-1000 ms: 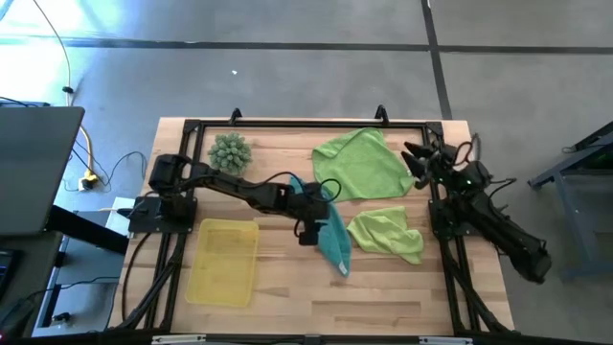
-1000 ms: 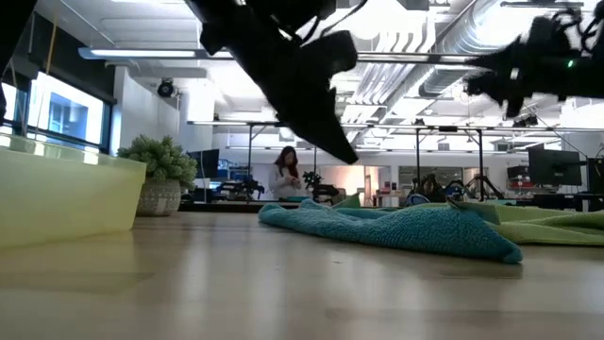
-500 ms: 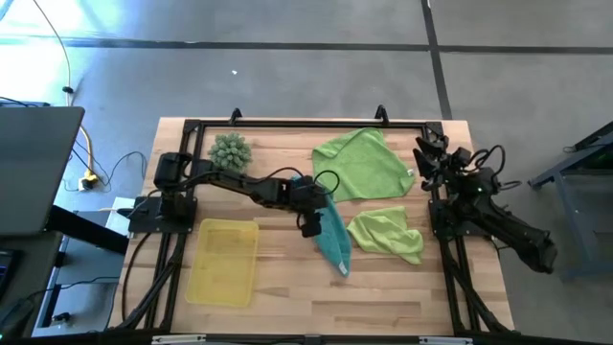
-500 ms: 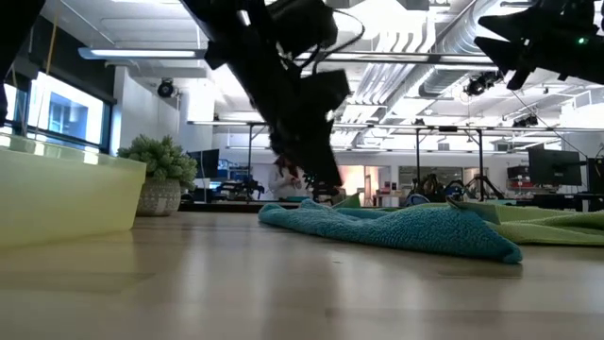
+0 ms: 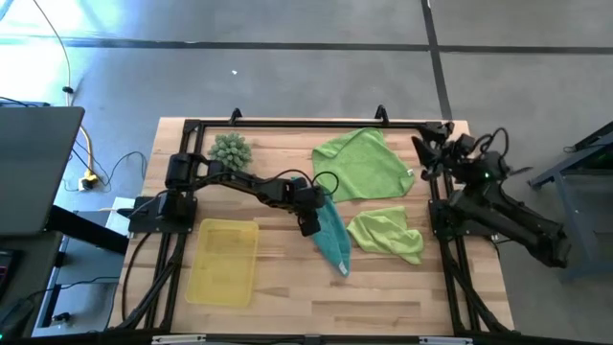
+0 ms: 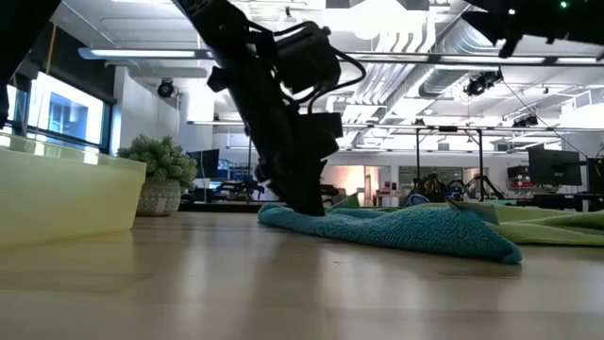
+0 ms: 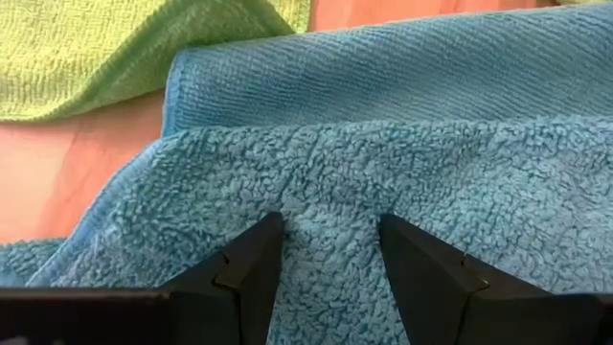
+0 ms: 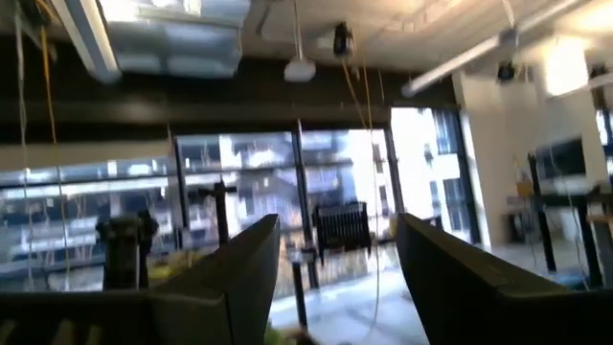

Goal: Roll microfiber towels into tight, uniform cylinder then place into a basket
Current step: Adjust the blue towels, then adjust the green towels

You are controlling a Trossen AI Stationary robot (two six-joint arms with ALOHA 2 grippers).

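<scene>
While parted, L gripper seemingly presses teal towel.

A potted pale-green succulent sat at the table's far left; a laptop stood left, beyond it.
</scene>
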